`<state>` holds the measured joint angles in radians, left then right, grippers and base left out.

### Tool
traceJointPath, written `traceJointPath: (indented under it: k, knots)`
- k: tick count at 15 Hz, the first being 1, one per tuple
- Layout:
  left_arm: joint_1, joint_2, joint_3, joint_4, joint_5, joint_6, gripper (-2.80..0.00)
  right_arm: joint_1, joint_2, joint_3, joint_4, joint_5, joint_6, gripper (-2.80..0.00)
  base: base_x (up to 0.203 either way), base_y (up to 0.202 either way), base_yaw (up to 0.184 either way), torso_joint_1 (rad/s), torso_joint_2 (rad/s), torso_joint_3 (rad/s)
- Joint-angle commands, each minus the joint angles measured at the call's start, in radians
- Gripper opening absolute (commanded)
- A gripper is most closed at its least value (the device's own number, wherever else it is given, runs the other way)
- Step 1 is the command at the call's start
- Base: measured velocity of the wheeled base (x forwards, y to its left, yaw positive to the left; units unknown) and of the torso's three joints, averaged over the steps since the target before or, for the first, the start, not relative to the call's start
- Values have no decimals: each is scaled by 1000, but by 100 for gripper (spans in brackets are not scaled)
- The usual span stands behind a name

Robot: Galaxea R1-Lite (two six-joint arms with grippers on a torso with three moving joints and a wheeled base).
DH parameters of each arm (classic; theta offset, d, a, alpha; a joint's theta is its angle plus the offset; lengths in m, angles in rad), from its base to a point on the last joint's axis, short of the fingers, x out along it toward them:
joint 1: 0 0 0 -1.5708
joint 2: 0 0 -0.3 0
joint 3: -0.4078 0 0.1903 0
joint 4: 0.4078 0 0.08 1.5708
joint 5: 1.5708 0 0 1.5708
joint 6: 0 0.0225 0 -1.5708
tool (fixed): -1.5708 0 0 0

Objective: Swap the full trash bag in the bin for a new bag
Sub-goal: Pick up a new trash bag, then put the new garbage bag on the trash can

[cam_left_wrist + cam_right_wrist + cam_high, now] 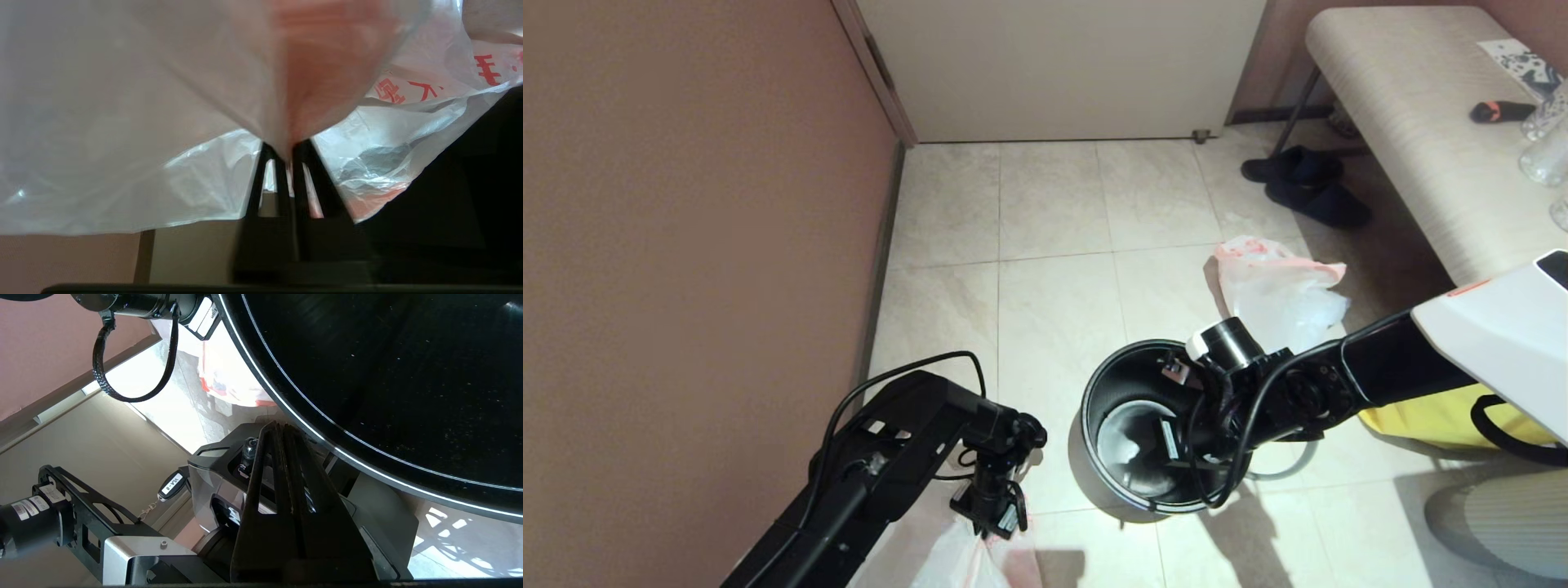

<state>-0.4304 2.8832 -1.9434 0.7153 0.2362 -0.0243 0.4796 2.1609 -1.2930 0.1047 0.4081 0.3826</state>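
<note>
Left gripper (291, 157) pinches the new bag (163, 122), which hangs around its fingertips. Right gripper (282, 433) is closed and empty above the bin (408, 396).

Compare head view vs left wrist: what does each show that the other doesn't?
Head only: the bin unlined, the right claw shut above it, a second plastic bag on the tiles beyond, dark slippers, a bench.
Left wrist only: the fingers pinching the film shut, red print on the plastic.
Both: the left claw gripping the new bag, near the brown wall.
</note>
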Motion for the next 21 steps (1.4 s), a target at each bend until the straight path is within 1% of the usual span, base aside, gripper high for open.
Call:
traceJointPath:
  k: [1,4,5,7,8,10,11,12,13,15,17,19,21]
  knots:
    - [1,0,1,4,2,0,-280,-1,-7,0,1,2,2,-280,0,0,0,0,0,0]
    - [4,-30,3,3,-8,-6,-280,-2,-32,2,3,3,4,-280,0,0,0,0,0,0]
    - [2,-65,10,5,-15,-21,-280,-2,-47,6,8,3,6,-280,0,0,0,0,0,0]
    - [-9,-162,19,19,-27,-71,-280,-3,-105,28,10,3,21,-280,0,0,0,0,0,0]
    - [-17,-228,19,33,-31,-108,-280,-2,-144,46,11,3,36,-280,0,0,0,0,0,0]
    - [-49,-357,28,64,-33,-228,-280,-6,-227,92,13,2,50,-280,0,0,0,0,0,0]
    - [-65,-412,33,81,-32,-276,-280,-12,-267,109,19,2,52,-280,0,0,0,0,0,0]
    - [-82,-476,41,100,-31,-317,-280,-17,-317,119,35,1,60,-280,0,0,0,0,0,0]
    - [-99,-541,51,114,-27,-353,-280,-21,-370,123,54,0,85,-280,0,0,0,0,0,0]
    - [-135,-659,66,129,5,-404,-280,-28,-463,129,74,1,145,-280,0,0,0,0,0,0]
    - [-178,-774,73,176,61,-433,-280,-30,-545,131,82,-2,199,-280,0,0,0,0,0,0]
    - [-226,-871,75,272,98,-467,-280,-35,-612,130,84,-7,245,-280,0,0,0,0,0,0]
    - [-264,-949,76,353,149,-482,-280,-51,-672,135,97,-8,283,-280,0,0,0,0,0,0]
